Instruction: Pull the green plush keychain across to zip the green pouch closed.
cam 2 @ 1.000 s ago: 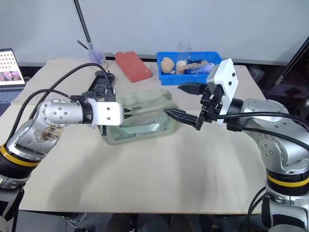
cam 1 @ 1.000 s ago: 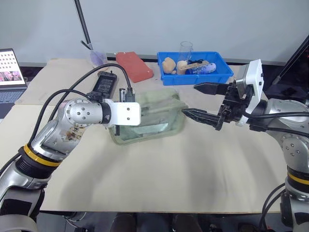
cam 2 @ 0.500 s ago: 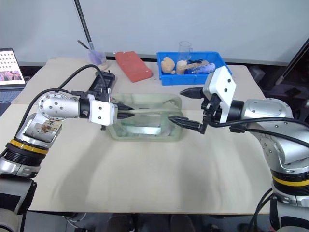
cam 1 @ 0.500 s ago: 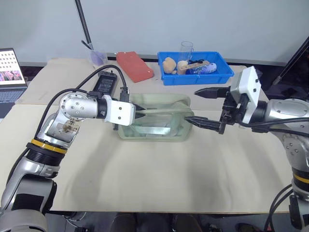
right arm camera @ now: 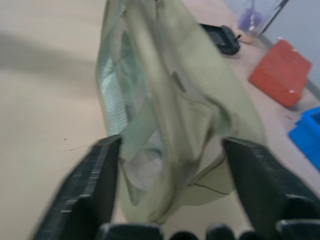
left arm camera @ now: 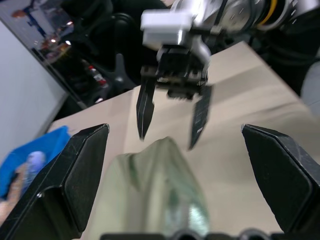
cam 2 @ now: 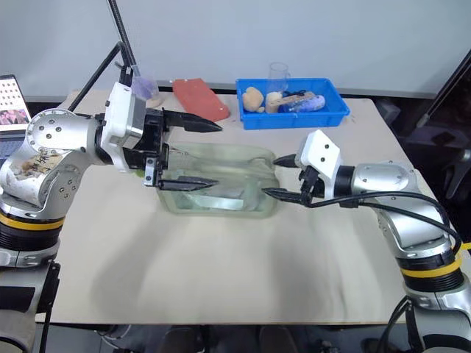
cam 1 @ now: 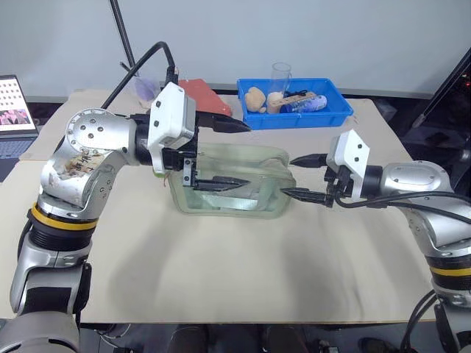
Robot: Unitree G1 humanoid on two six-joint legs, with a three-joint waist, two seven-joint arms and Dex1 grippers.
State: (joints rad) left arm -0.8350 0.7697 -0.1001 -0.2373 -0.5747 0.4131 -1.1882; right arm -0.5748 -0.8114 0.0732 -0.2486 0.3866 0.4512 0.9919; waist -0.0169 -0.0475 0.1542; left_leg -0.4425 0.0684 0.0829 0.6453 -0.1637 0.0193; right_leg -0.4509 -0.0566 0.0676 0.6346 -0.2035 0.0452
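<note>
I can't make out the green plush keychain. The green pouch (cam 1: 234, 180) lies mid-frame, long axis left to right. My left gripper (cam 1: 224, 153) spreads wide over its left half; my right gripper (cam 1: 300, 176) straddles its right end, half open.

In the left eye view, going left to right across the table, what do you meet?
Laptop → left gripper → green pouch → right gripper
</note>
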